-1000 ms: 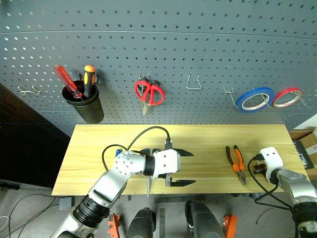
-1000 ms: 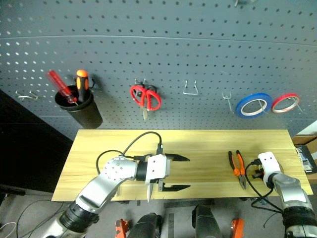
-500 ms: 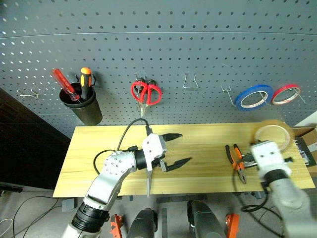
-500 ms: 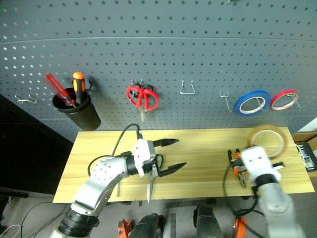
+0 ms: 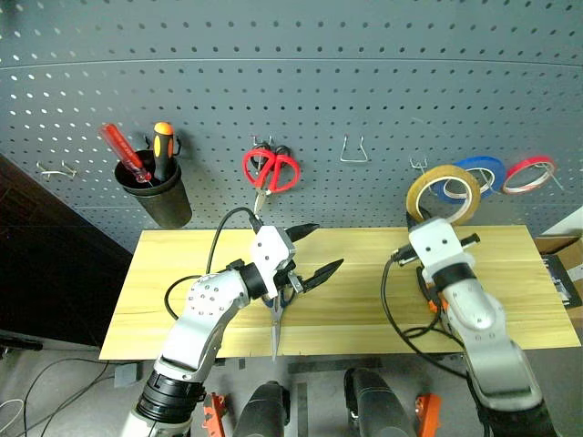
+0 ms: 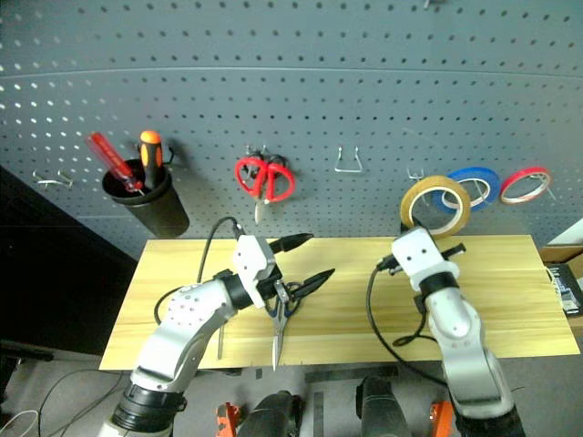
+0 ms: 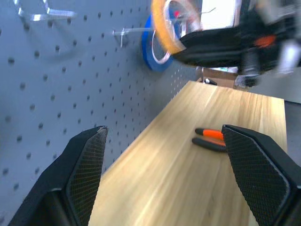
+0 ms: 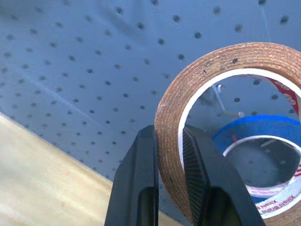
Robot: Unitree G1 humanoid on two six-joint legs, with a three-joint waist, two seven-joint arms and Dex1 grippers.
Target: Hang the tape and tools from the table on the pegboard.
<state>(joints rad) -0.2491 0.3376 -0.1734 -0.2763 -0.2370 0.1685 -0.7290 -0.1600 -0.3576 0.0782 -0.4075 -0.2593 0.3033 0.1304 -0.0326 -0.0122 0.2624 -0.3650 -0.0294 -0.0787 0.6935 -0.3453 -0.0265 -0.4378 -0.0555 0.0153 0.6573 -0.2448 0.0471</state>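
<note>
My right gripper is shut on the wall of the yellow tape ring. It holds the ring upright against the pegboard, just in front of a wire hook and partly over the blue tape ring. Above the middle of the table my left gripper hovers open with nothing in it, pointing to the right. The steel scissors with dark blue loops lie on the table just below it, with the blade tip past the front edge. The orange-and-black pliers lie on the table's right part.
On the pegboard hang red-looped scissors, a red tape ring and a black cup with two screwdrivers. An empty hook sits at mid-board and another at far left.
My right gripper has risen from the table's right end and swung left, carrying the yellow tape up to the pegboard. My left gripper lifted a little and turned, uncovering the scissors.
</note>
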